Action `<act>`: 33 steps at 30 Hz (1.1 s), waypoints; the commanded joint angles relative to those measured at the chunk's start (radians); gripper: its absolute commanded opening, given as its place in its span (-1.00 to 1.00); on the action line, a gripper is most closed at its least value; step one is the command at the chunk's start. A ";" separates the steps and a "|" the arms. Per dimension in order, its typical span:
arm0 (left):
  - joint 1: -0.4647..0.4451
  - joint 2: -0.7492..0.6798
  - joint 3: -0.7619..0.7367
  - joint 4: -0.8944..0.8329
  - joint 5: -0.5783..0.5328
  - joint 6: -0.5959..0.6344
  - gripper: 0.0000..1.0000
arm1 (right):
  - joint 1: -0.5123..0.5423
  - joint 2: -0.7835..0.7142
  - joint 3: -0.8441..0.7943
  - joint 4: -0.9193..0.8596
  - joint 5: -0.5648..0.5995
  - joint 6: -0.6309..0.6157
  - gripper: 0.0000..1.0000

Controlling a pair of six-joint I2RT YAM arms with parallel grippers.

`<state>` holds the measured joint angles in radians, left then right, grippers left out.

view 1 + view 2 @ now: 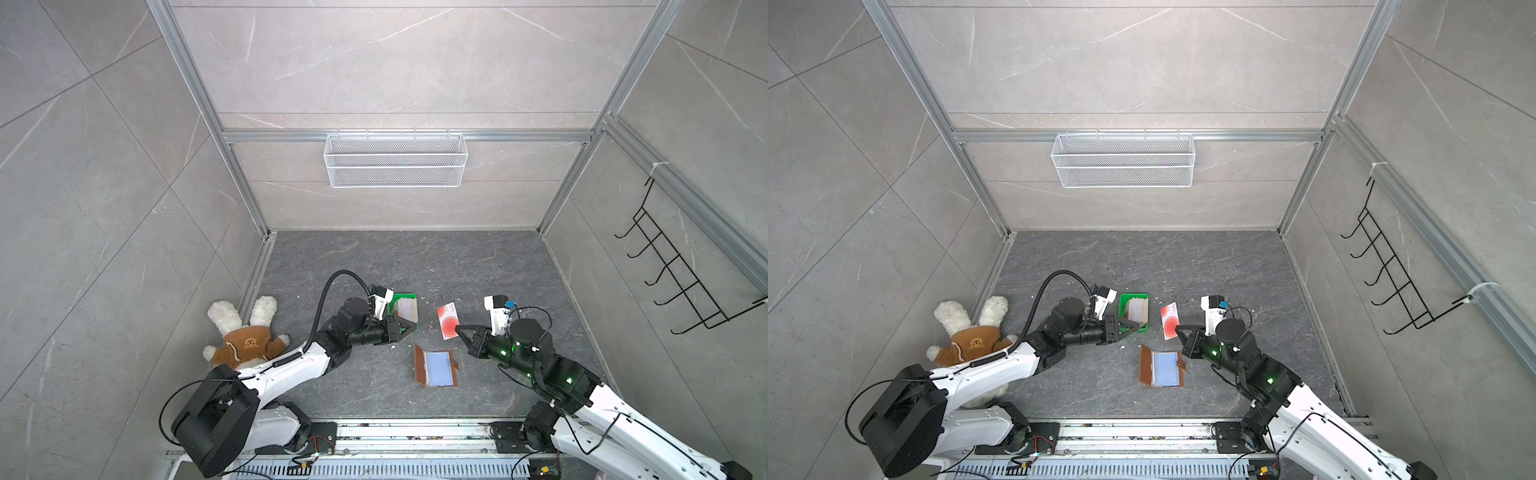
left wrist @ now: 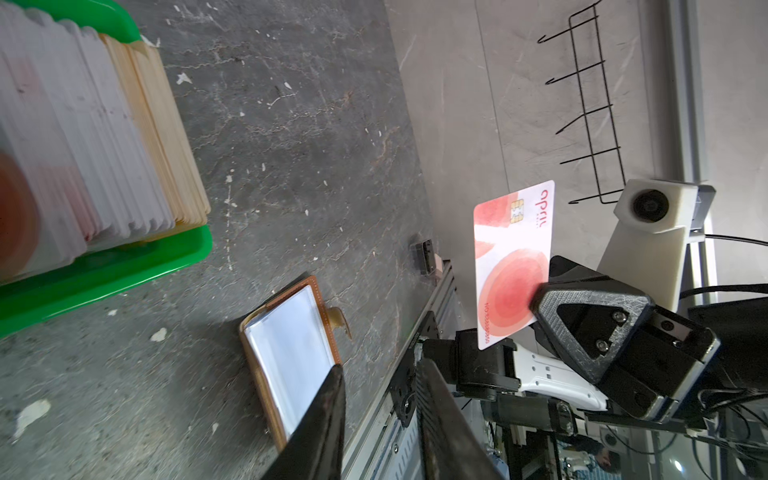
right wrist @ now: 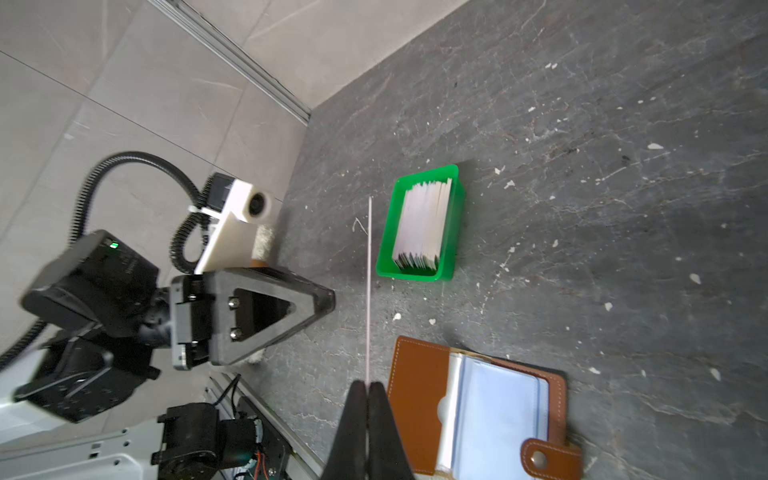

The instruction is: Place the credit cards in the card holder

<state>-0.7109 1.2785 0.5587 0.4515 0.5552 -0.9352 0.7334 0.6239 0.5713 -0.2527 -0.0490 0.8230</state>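
Observation:
A stack of credit cards (image 1: 405,311) (image 3: 424,224) stands on edge in a small green tray (image 1: 405,296) (image 2: 104,278). My right gripper (image 3: 368,384) (image 1: 459,330) is shut on one whitish-pink card with a red blot (image 2: 513,262) (image 1: 448,321) and holds it upright above the floor, right of the tray. The tan card holder (image 1: 436,368) (image 3: 478,407) lies open in front of both, its bluish sleeves facing up. My left gripper (image 2: 381,365) (image 1: 409,326) hovers at the tray's near edge, jaws apart with nothing between them.
A plush rabbit (image 1: 245,332) lies by the left wall. A white wire basket (image 1: 395,160) hangs on the back wall and a black hook rack (image 1: 681,282) on the right wall. A metal rail (image 1: 415,432) runs along the front edge.

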 commanded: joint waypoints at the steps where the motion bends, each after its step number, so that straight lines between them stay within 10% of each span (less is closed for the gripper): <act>1: -0.031 0.025 0.005 0.245 0.033 -0.061 -0.36 | -0.001 -0.049 -0.027 0.034 0.024 0.043 -1.00; 33: -0.113 0.123 0.023 0.618 0.056 -0.209 -0.38 | 0.000 -0.035 -0.043 0.265 -0.062 0.138 -1.00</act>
<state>-0.8204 1.4132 0.5549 0.9916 0.5648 -1.1244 0.7334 0.5945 0.5438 -0.0364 -0.0811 0.9401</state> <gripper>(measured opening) 0.312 0.051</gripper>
